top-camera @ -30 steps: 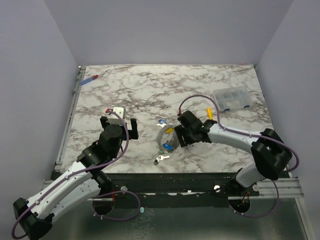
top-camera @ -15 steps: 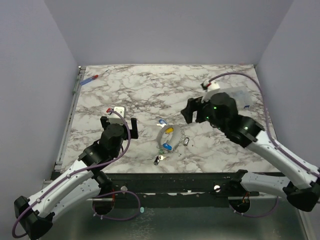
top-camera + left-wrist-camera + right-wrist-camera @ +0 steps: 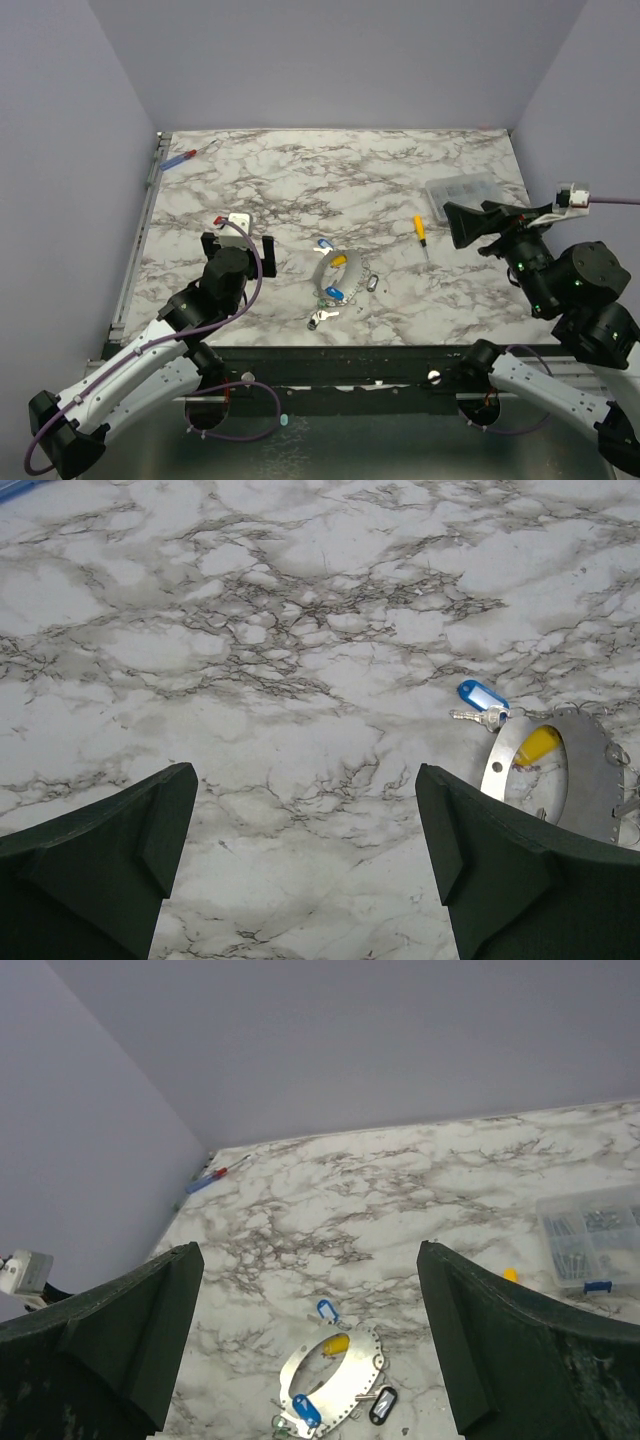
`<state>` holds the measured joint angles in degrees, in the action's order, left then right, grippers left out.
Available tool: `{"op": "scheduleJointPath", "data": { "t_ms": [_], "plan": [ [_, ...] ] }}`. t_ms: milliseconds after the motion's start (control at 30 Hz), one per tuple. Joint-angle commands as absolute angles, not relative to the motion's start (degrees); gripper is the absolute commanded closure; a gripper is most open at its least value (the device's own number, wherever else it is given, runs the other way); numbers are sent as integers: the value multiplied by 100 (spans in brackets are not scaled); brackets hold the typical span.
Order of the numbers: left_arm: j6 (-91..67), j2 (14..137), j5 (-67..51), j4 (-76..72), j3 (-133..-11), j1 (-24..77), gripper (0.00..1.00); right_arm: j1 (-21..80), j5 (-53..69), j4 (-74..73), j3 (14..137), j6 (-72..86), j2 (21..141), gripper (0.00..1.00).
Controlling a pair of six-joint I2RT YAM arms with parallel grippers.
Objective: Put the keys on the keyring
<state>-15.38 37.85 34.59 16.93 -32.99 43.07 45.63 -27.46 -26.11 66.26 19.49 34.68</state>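
Right wrist: right hand (image 3: 308, 1252) splayed, empty.

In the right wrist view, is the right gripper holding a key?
No, the right gripper stands open with nothing between its fingers, and the keyring lies well clear of it.

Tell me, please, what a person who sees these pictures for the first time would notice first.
Probably the keyring lying near the front middle of the marble table, with yellow and blue capped keys in and around it. Next, the right gripper hangs high over the right side, jaws open, pointing toward the ring, while the left gripper hovers open on the left.
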Motion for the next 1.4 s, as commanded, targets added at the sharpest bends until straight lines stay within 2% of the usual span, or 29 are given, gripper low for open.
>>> {"op": "scheduleJointPath", "data": {
  "t_ms": [0, 333, 1133, 1367],
  "plan": [
    [-1539, 3813, 3608, 1650, -3371, 4280, 1, 4532, -3170, -3187, 6453, 2215, 3055, 0],
    [-1547, 3802, 3665, 1652, -3372, 4273, 1, 4531, -3197, -4272, 6723, 2731, 2699, 0],
    [-1620, 3493, 3562, 1736, -3352, 4273, 1, 4532, -2917, -4254, 6424, 3109, 2570, 0],
    [-1574, 3546, 3521, 1740, -3383, 4277, 1, 4527, -2321, -4088, 6326, 2962, 2502, 0]
  ]
}}
